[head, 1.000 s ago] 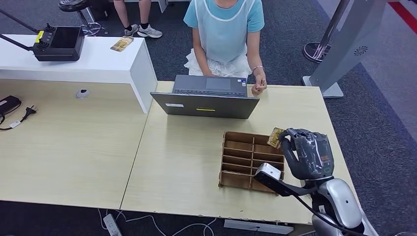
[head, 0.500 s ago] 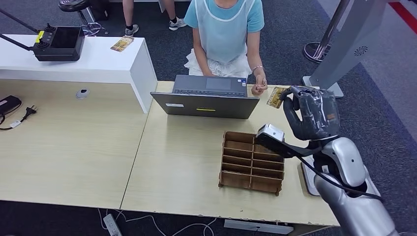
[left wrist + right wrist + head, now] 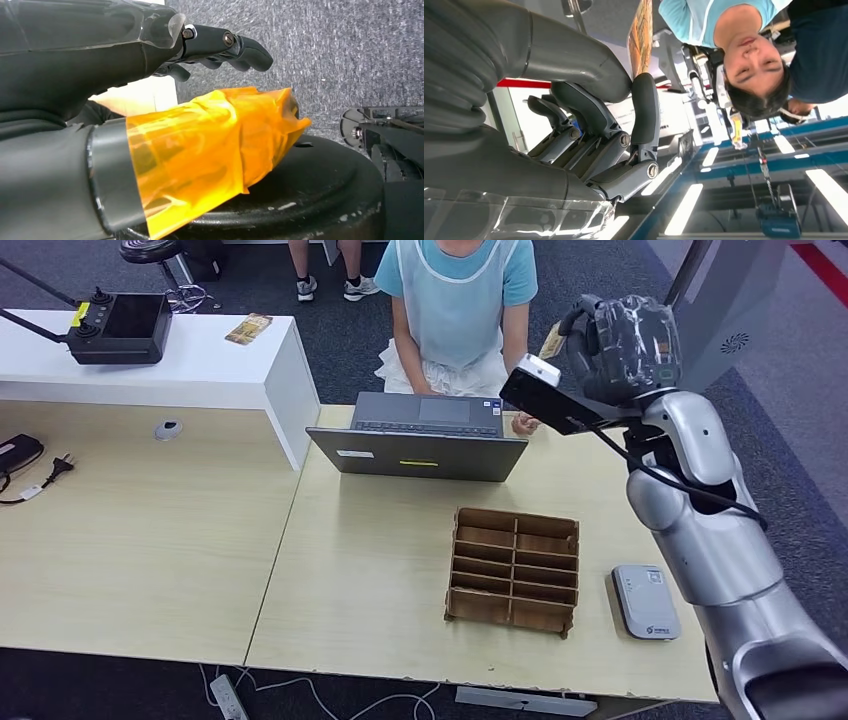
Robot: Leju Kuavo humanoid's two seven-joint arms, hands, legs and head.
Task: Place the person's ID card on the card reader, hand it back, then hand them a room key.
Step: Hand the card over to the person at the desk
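Observation:
My right hand is raised high over the desk's far right side, in front of the seated person. It pinches a gold patterned room key card between thumb and finger. In the right wrist view the card stands edge-on above the fingers, close to the person. The person's hand rests on the desk beside the laptop. The white card reader lies at the desk's near right with nothing on it. My left hand hangs over the carpet, fingers stretched out and holding nothing.
A wooden slotted organizer sits between the laptop and the desk's front edge. A white counter with a black controller stands at the far left. A grey stand rises behind my arm. Another person's legs are at the back.
My right hand has lifted the key card from the organizer, up and away from me to chest height in front of the person. The card reader has come into view.

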